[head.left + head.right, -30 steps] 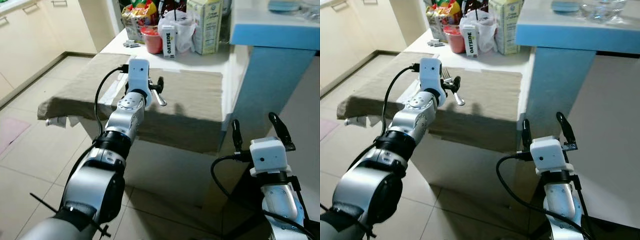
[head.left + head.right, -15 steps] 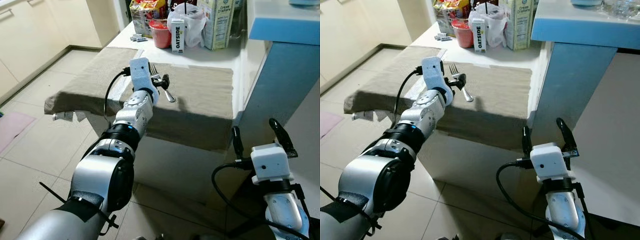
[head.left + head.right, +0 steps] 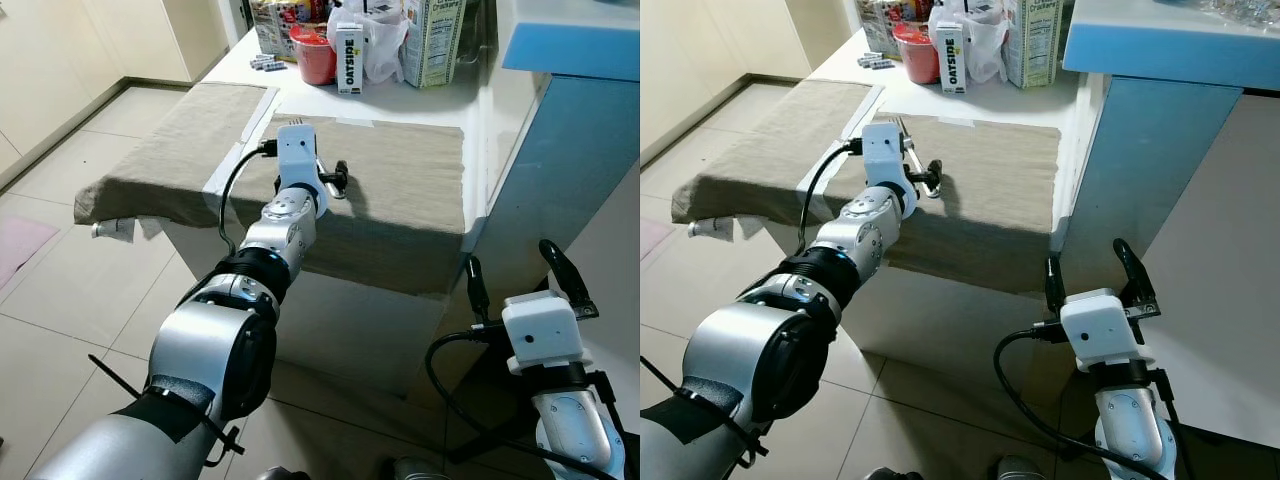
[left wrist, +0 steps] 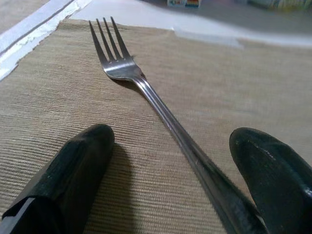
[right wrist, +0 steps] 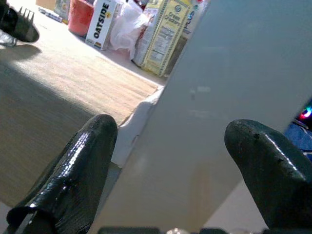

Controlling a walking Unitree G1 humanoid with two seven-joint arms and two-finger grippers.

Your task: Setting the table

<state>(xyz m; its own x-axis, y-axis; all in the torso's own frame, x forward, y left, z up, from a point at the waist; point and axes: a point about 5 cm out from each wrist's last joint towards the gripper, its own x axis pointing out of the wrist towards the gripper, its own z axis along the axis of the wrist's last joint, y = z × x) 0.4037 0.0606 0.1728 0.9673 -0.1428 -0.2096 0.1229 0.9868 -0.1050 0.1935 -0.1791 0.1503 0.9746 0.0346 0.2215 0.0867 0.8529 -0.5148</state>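
So, left gripper (image 4: pixel 170 180) fingers (image 4: pixel 73 175) spread apart, low over the mat (image 3: pixel 400 190), with the fork (image 4: pixel 146 92) handle running between them. Handle sits close to one finger; contact there is hard to judge, and the other finger is clearly off it. Fork lies flat on the mat, tines pointing away from the gripper toward the mat's far edge. It looks like a release at a place setting: the fork is already resting where cutlery goes, so the spread fingers probably mean letting go rather than reaching in.

Beyond the mat's far edge sit an Oatside carton (image 3: pixel 348 58), a red cup (image 3: pixel 315 60), a plastic bag (image 3: pixel 382 50) and a cracker box (image 3: pixel 430 40), bunched at the back, which leaves the mat free.

Right gripper (image 3: pixel 520 275) hangs idle below the mat's near edge, beside a blue cabinet (image 3: pixel 560 150), fingers wide apart, holding nothing.
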